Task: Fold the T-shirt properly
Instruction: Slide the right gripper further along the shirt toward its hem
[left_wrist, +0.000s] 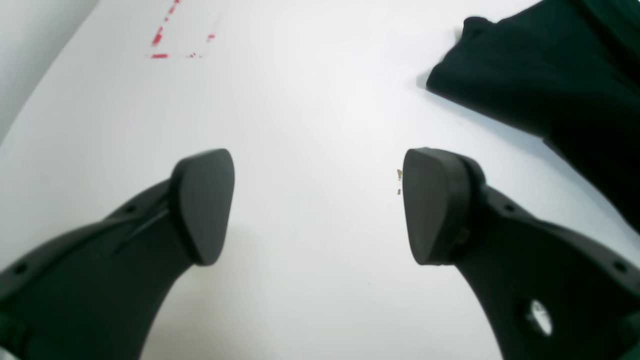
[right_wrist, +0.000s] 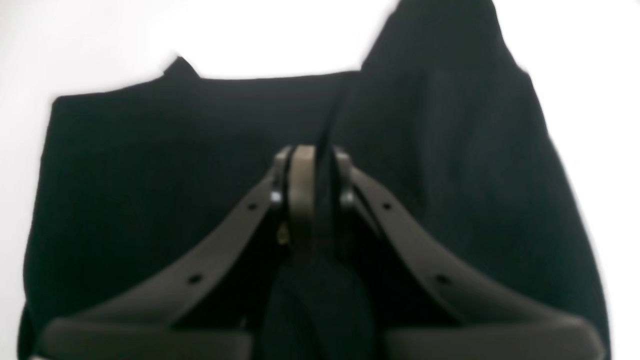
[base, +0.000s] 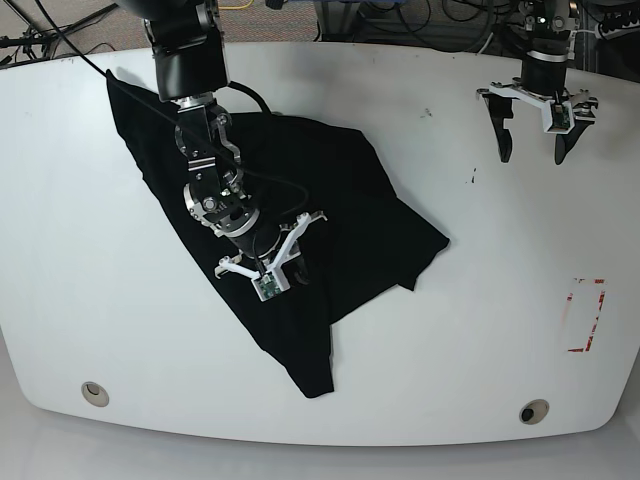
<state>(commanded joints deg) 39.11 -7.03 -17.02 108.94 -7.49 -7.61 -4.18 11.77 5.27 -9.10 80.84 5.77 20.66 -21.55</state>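
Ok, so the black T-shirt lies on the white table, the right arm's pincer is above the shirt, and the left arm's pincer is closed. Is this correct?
Not quite: the left arm's pincer is open, its fingers wide apart in the left wrist view. The black T-shirt on the white table and the right arm's pincer above it are right.

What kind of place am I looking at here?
Probably a robotics lab or test workspace: two robot arms, with the right end effector over a black T-shirt, a white tabletop with red markings, and loose cables behind it.
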